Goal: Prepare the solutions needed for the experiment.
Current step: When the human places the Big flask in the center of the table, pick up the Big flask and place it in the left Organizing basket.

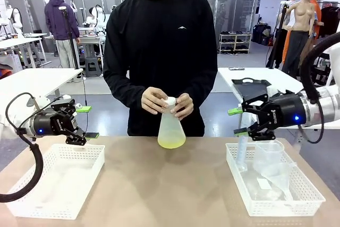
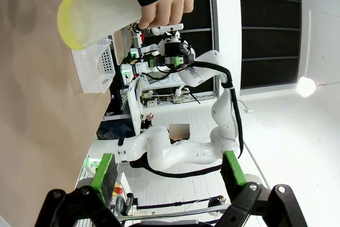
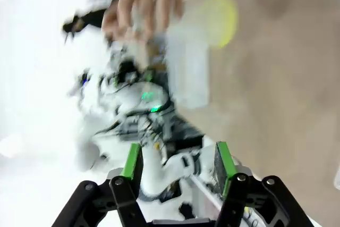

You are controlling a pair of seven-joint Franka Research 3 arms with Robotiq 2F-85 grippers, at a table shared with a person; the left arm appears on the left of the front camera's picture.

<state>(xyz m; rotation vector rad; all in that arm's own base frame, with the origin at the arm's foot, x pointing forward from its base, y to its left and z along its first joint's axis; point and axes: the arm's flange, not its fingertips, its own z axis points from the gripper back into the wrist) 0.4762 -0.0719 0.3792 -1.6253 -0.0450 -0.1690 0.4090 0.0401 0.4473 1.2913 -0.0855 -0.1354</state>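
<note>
Flask (image 1: 171, 128) status: conical, translucent white, standing upright on the table (image 1: 138, 184) at mid-width, toward the far edge, directly in front of the person. Solution (image 1: 171, 142) is a shallow pale yellow-green layer at the flask bottom. The person has both hands at the neck: one hand (image 1: 154, 101) on the picture-left side, the other hand (image 1: 183, 106) on the picture-right side. A small white cap (image 1: 170, 101) sits between them at the top.

Left gripper (image 1: 87, 122): hangs above the far edge of the left basket (image 1: 32, 195), white mesh, on the robot's left. Fingers are wide apart with nothing between them, pointing toward the middle of the table, well apart from the flask. In the left wrist view the flask shows sideways, yellow-green base toward the table, a hand wrapped on the neck, and the right arm farther off behind it.

Right gripper (image 1: 237, 121): hangs above the far edge of the right basket (image 1: 308, 198). Fingers are parted and hold nothing, also well apart from the flask. That basket carries clear plastic ware: a tube (image 1: 241, 152) leaning at the near-centre end, a beaker (image 1: 268, 155), a funnel (image 1: 279, 179).

Right wrist view is blurred. The flask, its yellow base and a hand show as smears beyond the parted fingers.
</note>
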